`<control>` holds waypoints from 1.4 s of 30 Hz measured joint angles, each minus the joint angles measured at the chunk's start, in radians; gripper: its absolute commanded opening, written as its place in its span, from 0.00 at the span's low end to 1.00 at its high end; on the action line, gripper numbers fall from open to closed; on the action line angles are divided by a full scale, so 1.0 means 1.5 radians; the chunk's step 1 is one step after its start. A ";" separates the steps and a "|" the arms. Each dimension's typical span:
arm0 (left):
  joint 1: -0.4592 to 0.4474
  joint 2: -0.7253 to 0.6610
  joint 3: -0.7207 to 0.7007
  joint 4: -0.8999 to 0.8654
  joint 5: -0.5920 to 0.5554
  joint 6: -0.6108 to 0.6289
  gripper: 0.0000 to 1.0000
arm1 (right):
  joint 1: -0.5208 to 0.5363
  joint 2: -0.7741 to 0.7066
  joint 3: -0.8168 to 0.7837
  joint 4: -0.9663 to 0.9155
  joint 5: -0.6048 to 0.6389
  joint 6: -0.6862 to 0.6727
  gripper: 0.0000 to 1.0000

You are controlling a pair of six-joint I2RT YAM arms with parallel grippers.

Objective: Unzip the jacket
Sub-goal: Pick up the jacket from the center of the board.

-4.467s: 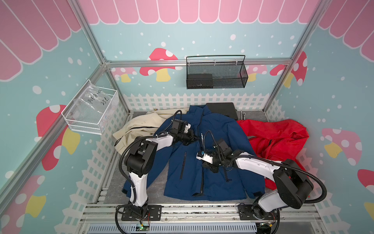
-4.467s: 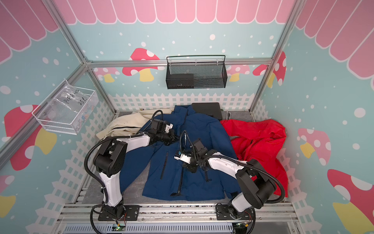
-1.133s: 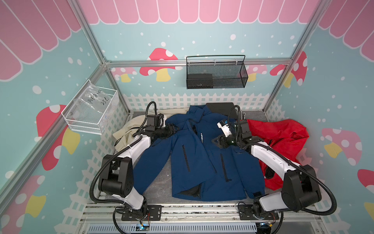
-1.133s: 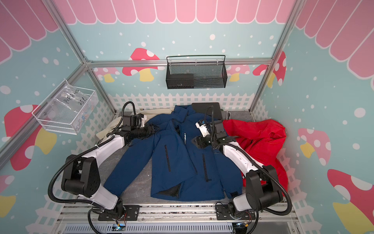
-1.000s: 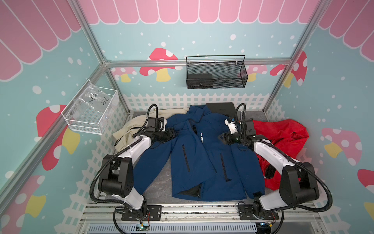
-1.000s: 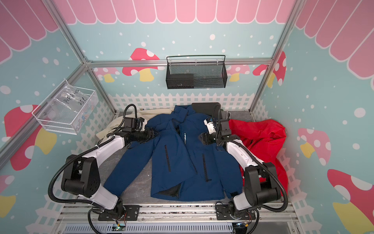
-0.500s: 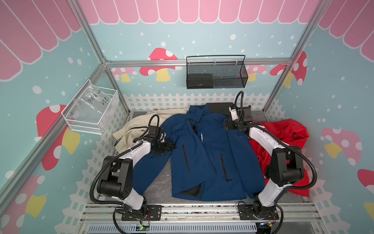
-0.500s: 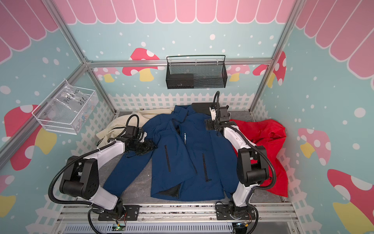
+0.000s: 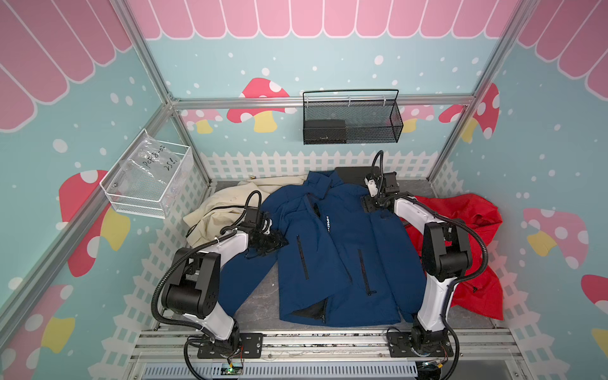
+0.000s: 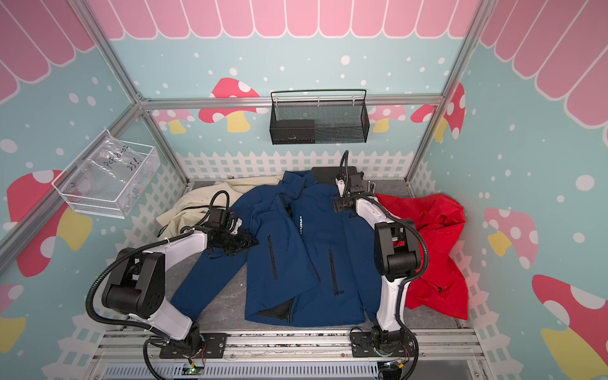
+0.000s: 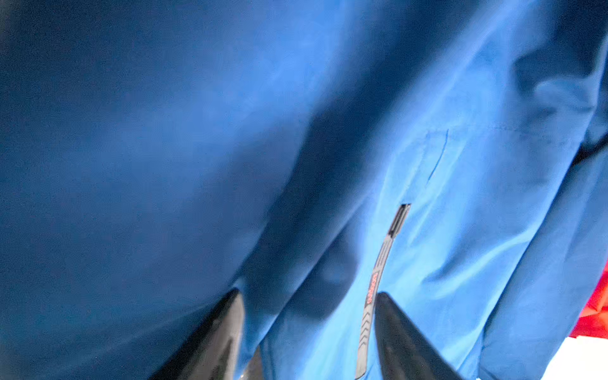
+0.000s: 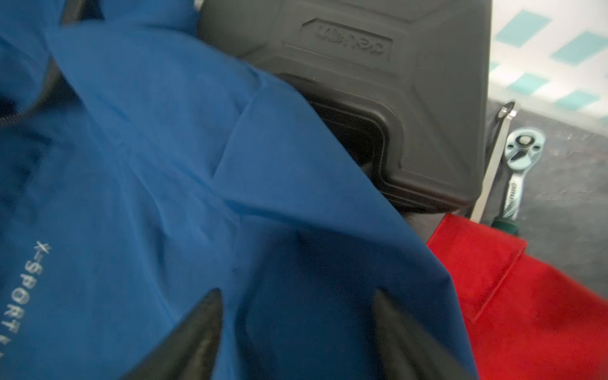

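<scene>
1. Grey stone-patterned tabletop (image 9: 260, 296): fills the lower centre of both top views and carries three garments.

2. Navy blue zip-front jacket (image 9: 332, 256): lies face up at frame centre, collar towards the top and hem towards the bottom. The front gapes at the collar and at the hem, where dark lining shows. I cannot tell whether the zip is parted along its whole length.

3. Crumpled red garment (image 9: 460, 230): lies right of centre, touching the jacket's edge.

4. Cream cloth garment (image 9: 223, 210): lies left of centre, partly under the jacket's shoulder.

5. Black wire-mesh basket (image 9: 375, 125): hangs on the rear wall at upper centre. It holds one flat black box (image 9: 324, 130) at its left end.

6. White wire basket (image 9: 138, 200): hangs on the side wall at left. It holds a clear plastic bag with handwriting (image 9: 154, 164).

7. Black moulded plastic case (image 12: 394, 82): sits at the top edge of the table, with the jacket collar lapping over it.

8. Left gripper (image 11: 306, 296): released, jaws apart, over the jacket's sleeve seam left of centre in a top view (image 9: 273, 241).

9. Right gripper (image 12: 296, 292): released, jaws apart, over the jacket's other shoulder right of the collar in a top view (image 10: 340, 205).

10. Chrome ratchet wrench (image 12: 523, 154): lies on the table beside the case, its handle end touching the red garment.

11. Grey strip along the jacket's pocket zip: lies on blue fabric beside one left finger.
</scene>
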 measured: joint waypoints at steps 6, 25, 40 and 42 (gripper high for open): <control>-0.001 0.002 -0.002 0.002 -0.003 0.000 0.00 | -0.003 0.000 0.000 -0.001 0.009 -0.008 0.00; 0.038 -0.029 0.010 -0.064 -0.035 0.020 0.00 | -0.095 -0.006 0.054 -0.020 -0.083 0.010 0.00; 0.031 -0.062 0.053 -0.068 0.011 0.047 0.00 | -0.019 -0.184 -0.038 0.046 -0.295 0.054 0.00; 0.031 -0.069 0.059 -0.069 0.013 0.048 0.00 | 0.031 -0.193 -0.034 0.055 -0.312 0.062 0.00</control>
